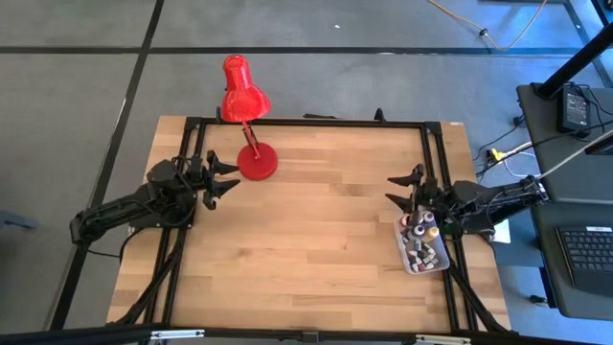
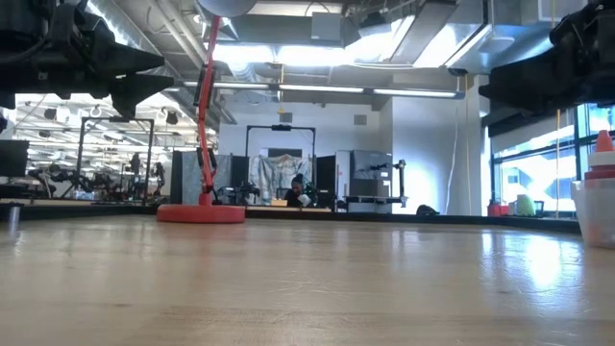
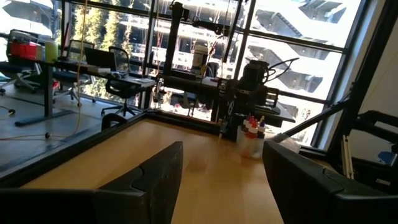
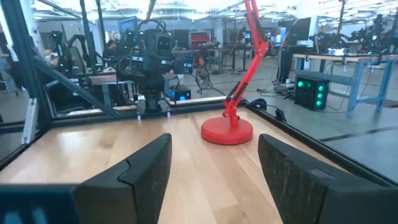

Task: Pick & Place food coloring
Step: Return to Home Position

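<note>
Several small food coloring bottles (image 1: 421,241) with pale caps stand and lie in a clear rectangular tub (image 1: 440,263) at the table's right edge; they also show far off in the left wrist view (image 3: 252,127). My right gripper (image 1: 399,189) hovers open just beyond the tub's far end, pointing toward the table's left, with nothing between its fingers. My left gripper (image 1: 228,179) hovers open at the table's left side, next to the red lamp's base, also holding nothing.
A red desk lamp (image 1: 255,158) stands on its round base at the table's far left, its head (image 1: 239,91) reaching past the far edge. A black frame (image 1: 316,123) runs round the table. The wooden middle of the table (image 1: 316,220) lies bare between the arms.
</note>
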`<move>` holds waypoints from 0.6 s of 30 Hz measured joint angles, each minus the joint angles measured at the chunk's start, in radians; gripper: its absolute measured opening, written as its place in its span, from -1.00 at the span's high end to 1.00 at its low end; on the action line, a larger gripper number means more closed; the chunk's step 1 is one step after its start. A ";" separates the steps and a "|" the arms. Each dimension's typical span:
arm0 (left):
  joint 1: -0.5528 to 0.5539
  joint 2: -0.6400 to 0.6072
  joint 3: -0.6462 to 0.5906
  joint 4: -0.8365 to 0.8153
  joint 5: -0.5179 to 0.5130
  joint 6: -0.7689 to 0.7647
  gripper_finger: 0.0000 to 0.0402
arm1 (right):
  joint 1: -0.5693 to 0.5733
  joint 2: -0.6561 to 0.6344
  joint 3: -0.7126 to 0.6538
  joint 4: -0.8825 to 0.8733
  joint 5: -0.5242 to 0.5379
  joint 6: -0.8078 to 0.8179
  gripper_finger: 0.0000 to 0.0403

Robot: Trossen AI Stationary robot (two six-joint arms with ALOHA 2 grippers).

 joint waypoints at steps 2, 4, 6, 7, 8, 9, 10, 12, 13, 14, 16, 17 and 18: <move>0.000 0.000 0.000 0.000 0.000 0.000 -0.07 | 0.000 0.003 0.000 -0.001 0.004 -0.030 -0.20; 0.000 0.000 0.000 0.000 0.000 0.000 -0.07 | 0.000 0.008 0.000 -0.001 0.000 -0.090 -0.20; 0.000 0.000 0.000 0.000 0.000 0.000 -0.07 | 0.000 0.008 0.000 -0.001 -0.002 -0.142 -0.20; 0.000 0.000 0.000 0.000 0.000 0.000 -0.08 | 0.000 0.007 0.000 -0.001 -0.003 -0.163 -0.20; 0.000 0.000 0.000 0.000 0.000 0.000 -0.08 | 0.000 0.007 0.000 -0.001 -0.003 -0.181 -0.20; 0.000 0.000 0.000 0.000 0.000 0.000 -0.08 | 0.000 0.007 0.000 -0.001 -0.004 -0.185 -0.20; 0.000 0.000 0.000 0.000 0.000 0.000 -0.08 | 0.000 0.007 0.000 -0.001 -0.004 -0.185 -0.20; 0.000 0.000 0.000 0.000 0.000 0.000 -0.07 | 0.000 0.007 0.000 -0.001 -0.004 -0.184 -0.20; 0.000 0.000 0.000 0.000 0.000 0.000 -0.07 | 0.000 0.007 0.000 -0.001 -0.004 -0.184 -0.20; 0.000 0.000 0.000 0.000 0.000 0.000 -0.07 | 0.000 0.007 0.000 -0.001 -0.004 -0.184 -0.20; 0.000 0.000 0.000 0.000 0.000 0.000 -0.07 | 0.000 0.007 0.000 -0.001 -0.004 -0.184 -0.20; 0.000 0.000 0.000 0.000 0.000 0.000 -0.08 | 0.000 0.007 0.000 -0.002 -0.004 -0.184 -0.20; 0.000 0.000 0.000 0.000 0.000 0.000 -0.08 | 0.000 0.007 0.000 -0.002 -0.004 -0.184 -0.20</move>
